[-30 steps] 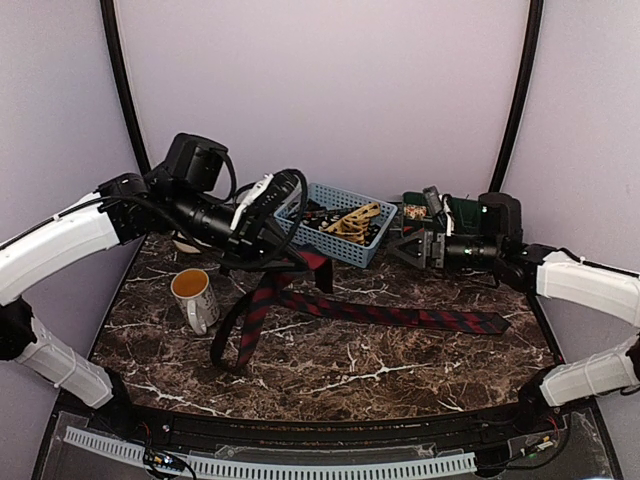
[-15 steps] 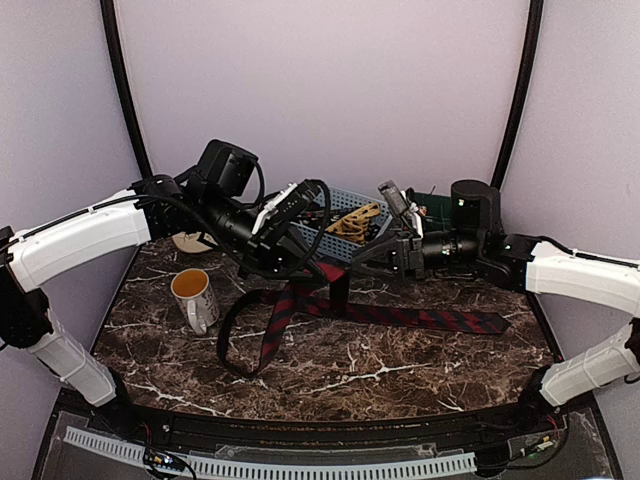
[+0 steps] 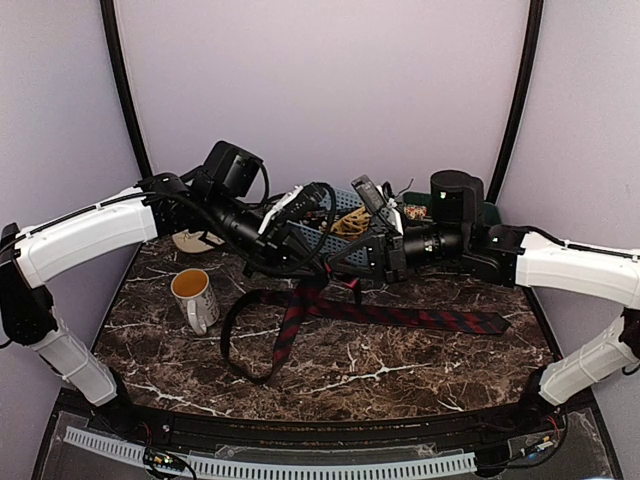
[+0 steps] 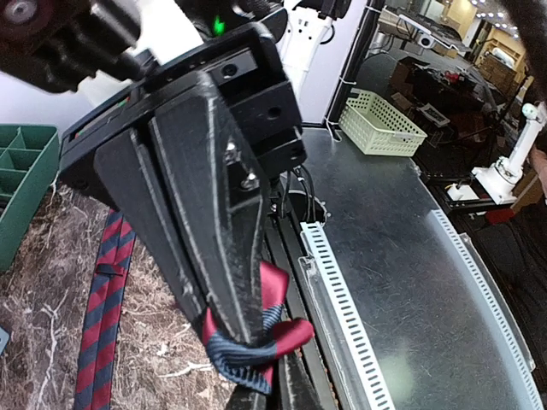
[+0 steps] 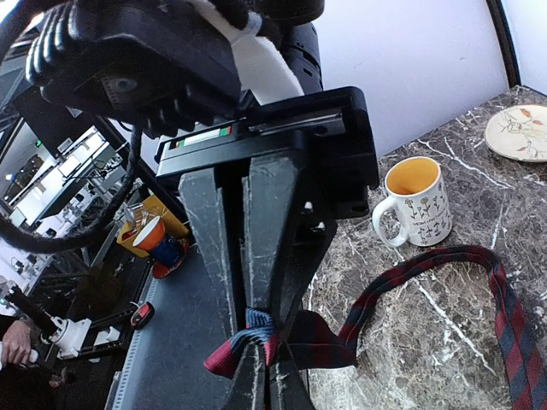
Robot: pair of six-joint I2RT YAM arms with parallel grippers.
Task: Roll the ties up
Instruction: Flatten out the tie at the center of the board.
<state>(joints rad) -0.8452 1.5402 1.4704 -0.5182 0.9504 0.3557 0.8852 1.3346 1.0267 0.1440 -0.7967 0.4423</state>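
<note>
Right arm (image 3: 560,262) swung in; left jaws, right jaws clamp striped tie (image 3: 420,318), contact hidden overhead.

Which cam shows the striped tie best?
Top external: the striped tie shows nearly whole, loop at left, tail running right. Left wrist gives just a pinched fold and a short stretch; right wrist a pinched fold plus the loop.

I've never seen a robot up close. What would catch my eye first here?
Two arms meet above mid-table, the left gripper and right gripper both pinching one red-striped tie, raised there while its rest trails across the marble table. A white mug stands on the left.
</note>
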